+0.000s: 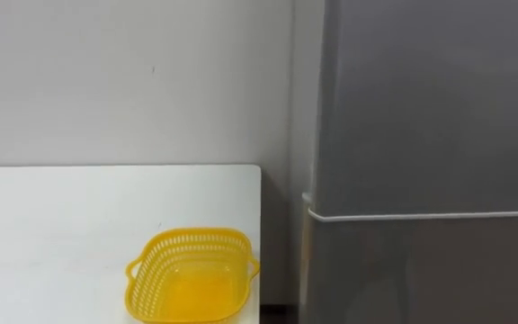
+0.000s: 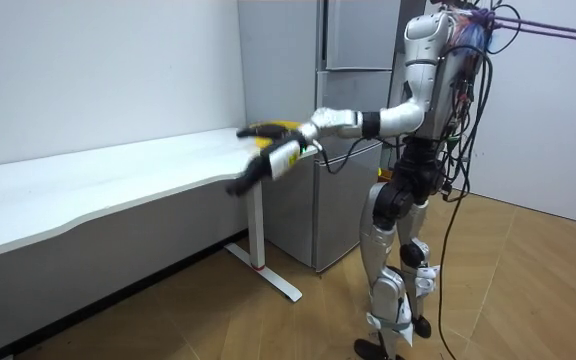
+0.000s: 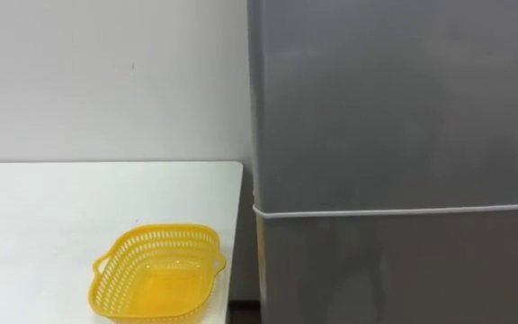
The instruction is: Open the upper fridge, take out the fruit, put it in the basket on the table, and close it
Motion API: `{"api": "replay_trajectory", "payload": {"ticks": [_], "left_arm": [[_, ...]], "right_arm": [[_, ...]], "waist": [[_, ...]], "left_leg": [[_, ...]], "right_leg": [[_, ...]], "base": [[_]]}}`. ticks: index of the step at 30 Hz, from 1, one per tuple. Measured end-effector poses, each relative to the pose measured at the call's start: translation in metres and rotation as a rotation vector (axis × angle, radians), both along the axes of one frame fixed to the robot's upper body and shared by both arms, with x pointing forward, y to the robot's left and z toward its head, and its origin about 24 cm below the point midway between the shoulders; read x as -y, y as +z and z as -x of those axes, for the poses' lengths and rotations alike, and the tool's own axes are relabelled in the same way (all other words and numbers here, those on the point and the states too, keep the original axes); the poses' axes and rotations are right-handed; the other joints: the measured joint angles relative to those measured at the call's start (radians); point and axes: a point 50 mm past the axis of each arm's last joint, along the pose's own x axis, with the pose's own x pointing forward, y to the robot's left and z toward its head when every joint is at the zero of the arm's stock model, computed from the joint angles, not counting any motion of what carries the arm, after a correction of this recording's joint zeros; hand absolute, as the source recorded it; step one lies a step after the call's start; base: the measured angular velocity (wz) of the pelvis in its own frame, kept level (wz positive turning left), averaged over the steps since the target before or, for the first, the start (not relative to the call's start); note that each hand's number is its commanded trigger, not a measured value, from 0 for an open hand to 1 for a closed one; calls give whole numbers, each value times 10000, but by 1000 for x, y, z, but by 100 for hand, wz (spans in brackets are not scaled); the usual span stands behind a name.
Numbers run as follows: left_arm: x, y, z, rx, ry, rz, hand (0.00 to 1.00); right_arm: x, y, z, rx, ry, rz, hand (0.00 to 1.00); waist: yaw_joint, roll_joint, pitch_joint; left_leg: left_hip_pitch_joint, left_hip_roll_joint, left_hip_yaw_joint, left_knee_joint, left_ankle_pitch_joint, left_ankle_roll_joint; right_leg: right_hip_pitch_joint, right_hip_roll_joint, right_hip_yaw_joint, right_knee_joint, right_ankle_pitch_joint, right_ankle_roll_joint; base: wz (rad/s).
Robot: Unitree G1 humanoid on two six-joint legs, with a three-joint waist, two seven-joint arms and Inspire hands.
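Note:
A grey fridge [image 1: 430, 99] stands right of the white table, and both its doors are closed. A pale seam [image 1: 421, 215] divides the upper door [image 3: 394, 99] from the lower door [image 3: 394, 270]. In the room view I stand in front of the fridge [image 2: 353, 40], my left arm stretched out toward the table's end. My left hand [image 2: 280, 158] hangs in the air in front of the table edge, its dark fingers [image 2: 246, 180] straight and holding nothing.
A yellow slotted basket [image 1: 192, 274] with nothing in it sits near the right end of the white table [image 1: 70, 216], close to the fridge. A pale wall [image 1: 133, 81] rises behind the table. A narrow gap separates table and fridge. Wooden floor [image 2: 268, 320] lies around me.

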Motion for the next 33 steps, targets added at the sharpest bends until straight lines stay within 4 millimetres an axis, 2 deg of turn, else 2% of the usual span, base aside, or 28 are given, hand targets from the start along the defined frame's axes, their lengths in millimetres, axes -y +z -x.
{"api": "replay_trajectory", "payload": {"ticks": [4, 8, 10, 13, 16, 18, 22, 25, 29, 33], "left_arm": [[1, 38, -2, 1089, -233, -1227, 0], [9, 67, -7, 1800, -910, -2674, 0], [20, 82, -12, 2328, -1772, -3505, 0], [37, 97, -20, 2889, -3386, -4323, 0], [50, 104, -34, 3212, -4944, -4950, 0], [63, 109, -46, 3222, -6101, -5548, 0], [93, 121, -68, 3571, -8763, -6797, 0], [107, 126, -76, 3952, -10136, -7298, 0], [114, 132, -80, 4192, -11161, -7770, 0], [123, 133, -81, 4299, -12237, -8184, 0]], "right_arm": [[0, 0, 0, -138, 41, 19, 0], [1, 0, 2, -328, 52, 17, 0], [1, -1, 2, -384, 71, -55, 0], [2, 0, 2, -546, 74, -172, 0], [3, 0, -5, -584, 240, -193, 0], [3, 0, -11, -634, 412, -263, 0], [5, 1, -12, -680, 520, -296, 0], [6, 0, -5, -962, 464, -386, 0], [7, -1, 4, -1509, 512, -432, 0], [7, -2, 5, -1847, 834, -494, 0]], "waist": [[-22, 8, 12], [-69, 8, 26], [-161, 40, 50], [-241, 73, 64], [-406, 85, 137], [-566, 66, 143], [-657, 111, 128], [-660, 168, 100], [-690, 219, 68], [-866, 229, 61]], "left_leg": [[-48, -10, -179, 9, 0, 1], [-219, -14, -284, 125, -12, 18], [-247, -35, -439, 163, -16, 24], [-243, -28, -429, 163, -16, 24], [-291, -25, -420, 208, -14, 24], [-468, -23, -423, 319, -15, 25], [-585, -19, -413, 336, -14, 26], [-605, -18, -397, 367, -12, 25], [-574, -19, -372, 369, -10, 23], [-567, -18, -283, 369, -10, 23]], "right_leg": [[-34, 10, -22, 9, 0, -2], [-32, -4, -132, 1, -1, -3], [-37, -11, -221, -26, -1, -3], [-15, -17, -281, -20, -3, -4], [-41, -28, -303, -7, -6, -7], [-60, -37, -363, -18, -6, -7], [-201, -32, -332, -5, -3, -10], [-204, -35, -314, -4, -3, -11], [-208, -31, -224, -18, -5, -10], [-231, -27, -104, -14, -6, -9]], "base": [[3], [10], [11], [5], [0], [10], [2], [-3], [-8], [-4]]}}
